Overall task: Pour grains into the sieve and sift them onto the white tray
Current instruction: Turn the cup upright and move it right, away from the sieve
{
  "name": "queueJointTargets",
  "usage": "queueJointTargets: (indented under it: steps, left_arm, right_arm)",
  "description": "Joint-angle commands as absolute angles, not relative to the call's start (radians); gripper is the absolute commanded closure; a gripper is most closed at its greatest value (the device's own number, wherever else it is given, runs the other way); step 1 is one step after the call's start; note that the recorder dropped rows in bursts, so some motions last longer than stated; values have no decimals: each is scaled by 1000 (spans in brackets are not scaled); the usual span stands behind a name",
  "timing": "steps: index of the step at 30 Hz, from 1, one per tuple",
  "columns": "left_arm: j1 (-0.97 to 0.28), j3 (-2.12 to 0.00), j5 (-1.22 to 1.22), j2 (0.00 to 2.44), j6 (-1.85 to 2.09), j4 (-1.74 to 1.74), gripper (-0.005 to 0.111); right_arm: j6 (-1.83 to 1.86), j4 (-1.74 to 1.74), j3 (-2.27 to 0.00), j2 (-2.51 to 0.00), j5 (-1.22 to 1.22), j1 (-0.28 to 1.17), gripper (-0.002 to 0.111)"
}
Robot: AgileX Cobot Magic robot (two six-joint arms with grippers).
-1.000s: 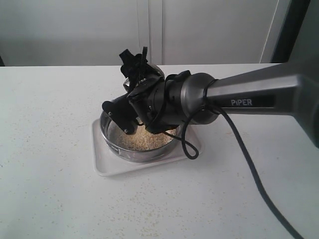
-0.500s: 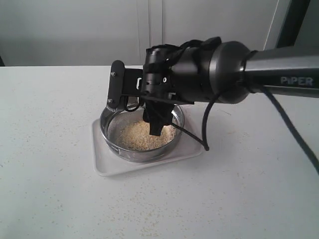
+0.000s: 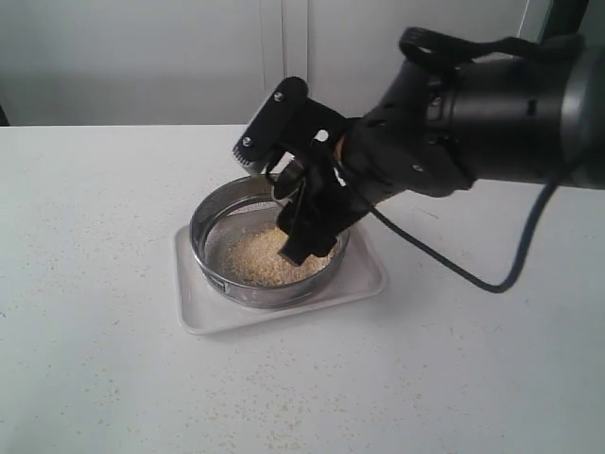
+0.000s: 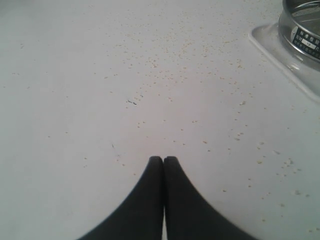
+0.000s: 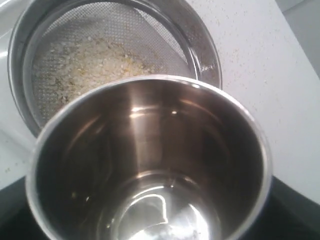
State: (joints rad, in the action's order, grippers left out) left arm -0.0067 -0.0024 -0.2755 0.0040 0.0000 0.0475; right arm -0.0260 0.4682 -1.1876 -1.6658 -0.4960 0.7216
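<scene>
Steel sieve [image 3: 227, 284] is sitting inside the tray [image 3: 203, 317], right under the right end effector [image 3: 284, 194], with grains [image 3: 255, 260] lying heaped on its mesh. The jaws are standing wide; their load is only partly showing here.

From the left wrist, the left end effector [image 4: 163, 160] is hanging pinched closed on nothing above the bench [image 4: 100, 75], with the tray corner lying ahead, well apart.

From the right wrist, the jaws are clamping a cup [image 5: 150, 165], looking nearly emptied, with the sieve just beyond its rim. Swinging the tilted cup away is likely risking leftover bits dropping onto the bench; rough shaking could be flinging grains past the tray.
</scene>
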Motion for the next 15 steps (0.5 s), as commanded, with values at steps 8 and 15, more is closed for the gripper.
queueJointTargets:
  steps: [8,15]
  left_arm:
    - [-13,0,-276,0,0,59,107]
    - [-13,0,-276,0,0,59,107]
  right_arm:
    - [-30,344,-878,-1529,-135,535,108]
    - [-63,284,-760,-1525,100,414,108]
